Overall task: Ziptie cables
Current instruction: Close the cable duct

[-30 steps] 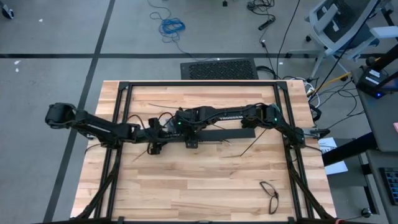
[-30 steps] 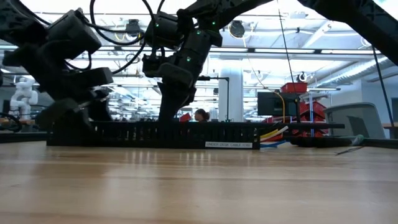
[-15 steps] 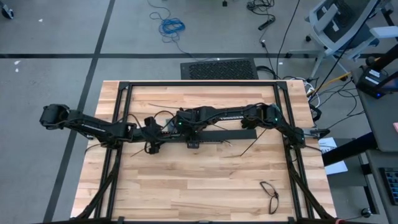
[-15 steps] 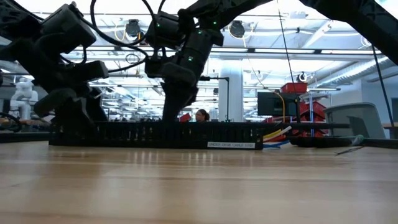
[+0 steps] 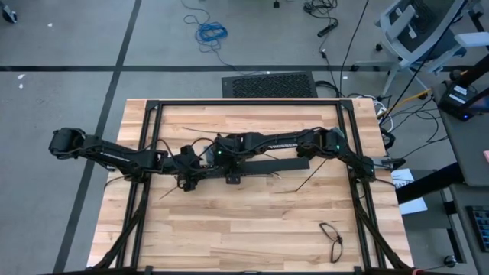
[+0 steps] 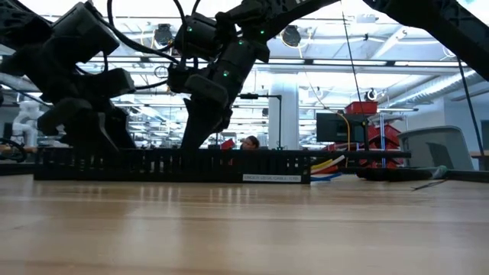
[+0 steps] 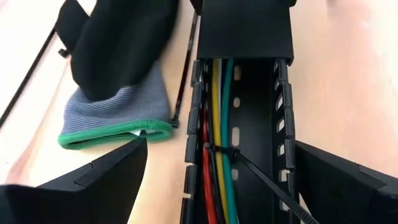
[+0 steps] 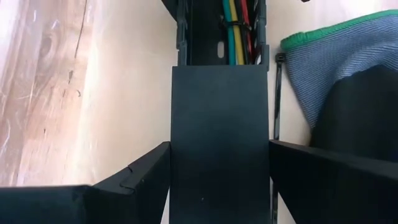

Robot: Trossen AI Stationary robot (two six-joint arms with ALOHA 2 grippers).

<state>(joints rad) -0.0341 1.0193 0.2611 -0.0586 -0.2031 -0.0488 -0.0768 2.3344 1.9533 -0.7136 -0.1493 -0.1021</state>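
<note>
The cables lying in the slotted tray are being straddled by the released left gripper, the tray held by the closed right gripper; cinching the ziptie seems due next.

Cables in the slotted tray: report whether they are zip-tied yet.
Tied. In the left wrist view a black zip tie cinches the cables together inside the tray.
</note>
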